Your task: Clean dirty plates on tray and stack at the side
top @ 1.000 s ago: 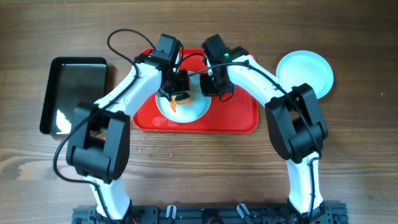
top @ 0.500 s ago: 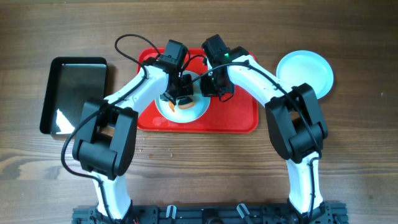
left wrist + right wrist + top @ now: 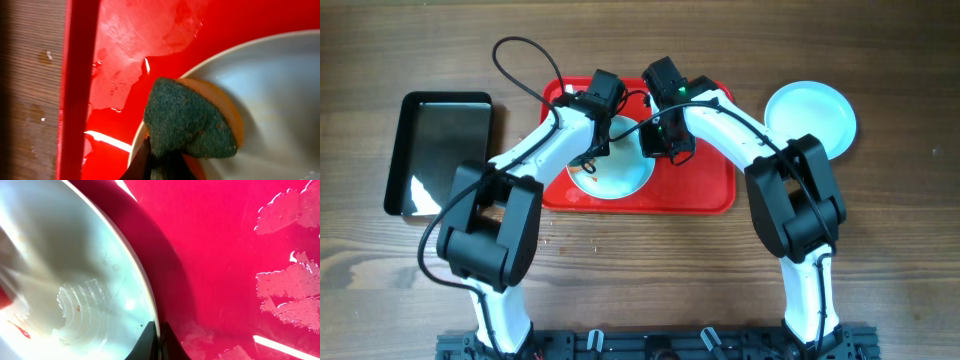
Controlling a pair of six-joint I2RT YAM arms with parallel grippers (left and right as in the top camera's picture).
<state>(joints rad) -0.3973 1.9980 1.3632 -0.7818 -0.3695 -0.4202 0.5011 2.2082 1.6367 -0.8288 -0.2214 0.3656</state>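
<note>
A pale mint-rimmed plate (image 3: 620, 170) lies on the red tray (image 3: 705, 185) with orange-brown smears at its left. My left gripper (image 3: 595, 150) is shut on a green and orange sponge (image 3: 187, 120) pressed on the plate's (image 3: 280, 95) left rim. My right gripper (image 3: 662, 140) is shut on the plate's right rim (image 3: 152, 315), one finger on each side. The tray floor (image 3: 235, 255) is wet. A clean plate lies on the table right of the tray.
A glossy black tray (image 3: 440, 150) lies on the wooden table at the left. The red tray's left rim (image 3: 77, 90) borders bare wood. Both arms cross over the tray's back half.
My left gripper has moved the sponge from the plate's middle left to its rim. The right gripper holds still on the plate.
</note>
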